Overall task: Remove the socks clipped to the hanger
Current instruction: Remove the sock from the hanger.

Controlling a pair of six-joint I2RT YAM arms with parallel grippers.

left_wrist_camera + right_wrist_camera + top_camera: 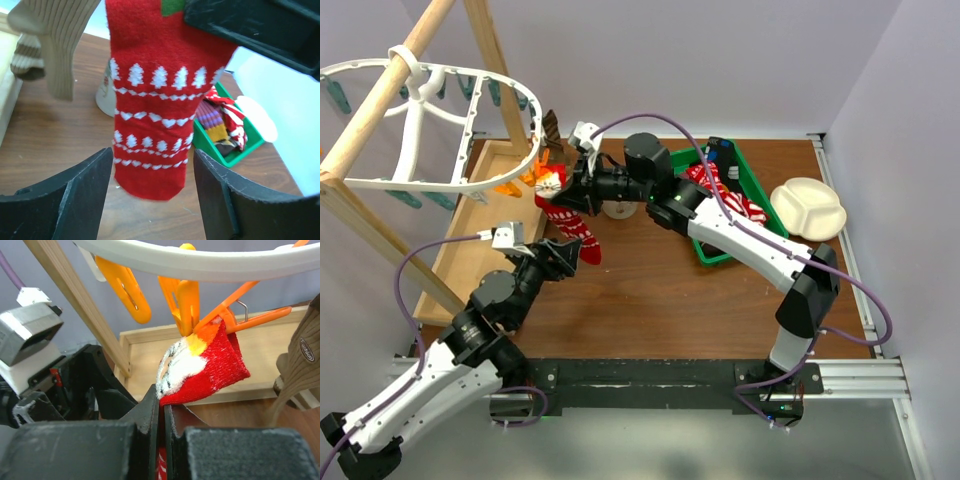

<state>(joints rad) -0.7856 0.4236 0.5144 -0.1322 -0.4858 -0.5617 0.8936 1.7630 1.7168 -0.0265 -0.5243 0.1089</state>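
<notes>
Toward the table's near-left edge, the left gripper (152, 160) stands spread around the toe of the red sock (155, 100), not touching it. Farther back, the right gripper (161, 400) pinches the sock's cuff just under the orange clip (220, 322) on the hanger (440, 185), at the far-left corner. Unclipping looks to be the step in hand, and next it likely needs a downward tug.

soft knitted cloth sock (150, 125), smooth white plastic hanger (200, 267), glossy plastic clips (187, 305)

Pale lavender walls (720, 60) enclose the brown wood-grain tabletop (660, 290); a light wooden pole frame (365, 113) stands at ten o'clock.
</notes>
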